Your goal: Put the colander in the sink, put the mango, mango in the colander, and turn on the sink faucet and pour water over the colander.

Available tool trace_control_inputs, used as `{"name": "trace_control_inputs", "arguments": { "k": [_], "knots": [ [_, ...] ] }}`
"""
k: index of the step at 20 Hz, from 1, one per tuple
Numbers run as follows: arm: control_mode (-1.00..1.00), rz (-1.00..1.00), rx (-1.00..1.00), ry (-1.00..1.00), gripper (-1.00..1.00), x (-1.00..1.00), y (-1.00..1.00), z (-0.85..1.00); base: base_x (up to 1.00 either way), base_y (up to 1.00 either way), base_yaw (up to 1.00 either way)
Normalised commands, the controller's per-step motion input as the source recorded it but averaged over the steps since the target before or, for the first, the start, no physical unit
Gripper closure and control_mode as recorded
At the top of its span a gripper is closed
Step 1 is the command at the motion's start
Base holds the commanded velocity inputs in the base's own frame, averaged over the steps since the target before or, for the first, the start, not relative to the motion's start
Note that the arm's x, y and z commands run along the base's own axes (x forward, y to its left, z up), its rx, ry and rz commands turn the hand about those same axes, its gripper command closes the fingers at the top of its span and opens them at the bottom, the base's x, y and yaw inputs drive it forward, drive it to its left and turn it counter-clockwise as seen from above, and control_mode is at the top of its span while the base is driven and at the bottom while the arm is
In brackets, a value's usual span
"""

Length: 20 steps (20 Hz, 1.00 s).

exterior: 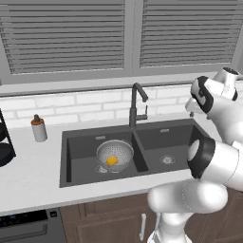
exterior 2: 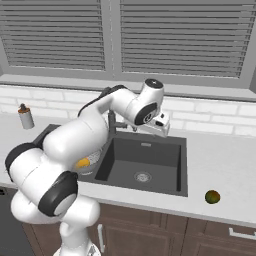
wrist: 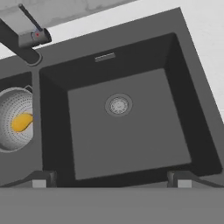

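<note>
The silvery colander (exterior: 115,153) sits in the left basin of the dark sink (exterior: 166,142), with the yellow-orange mango (exterior: 112,161) inside it. The hand view shows the colander (wrist: 13,131) and that mango (wrist: 22,121) at the left edge. The darker greenish mango (exterior 2: 212,196) lies on the counter to the right of the sink (exterior 2: 150,160). The gooseneck sink faucet (exterior: 136,102) stands behind the divider between the basins. My gripper (exterior 2: 162,130) hangs open above the right basin (wrist: 127,140), its fingertips (wrist: 39,180) wide apart and holding nothing. No water is in view.
A small grey bottle with a brown top (exterior: 39,128) stands on the counter left of the sink. A tiled wall and shuttered windows run behind. A dark rack (exterior: 4,147) sits at the far left. My own arm hides part of the left basin in the right base view.
</note>
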Motion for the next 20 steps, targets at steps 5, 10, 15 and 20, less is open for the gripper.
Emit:
{"name": "trace_control_inputs", "arguments": {
  "k": [5, 10, 15, 20],
  "knots": [
    [-1.00, 0.00, 0.00, 0.11, -1.00, -0.15, -0.50, -0.17, 0.00, 0.00, 0.00],
    [-1.00, 0.00, -0.01, 0.16, -1.00, -0.24, -0.41, -0.28, 0.00, 0.00, 0.00],
    [-1.00, 0.00, -0.03, 0.17, -1.00, -0.22, -0.24, -0.19, 0.00, 0.00, 0.00],
    [-1.00, -0.05, -0.03, 0.15, -1.00, -0.35, -0.28, -0.20, 0.00, 0.00, 0.00]
  ]
}}
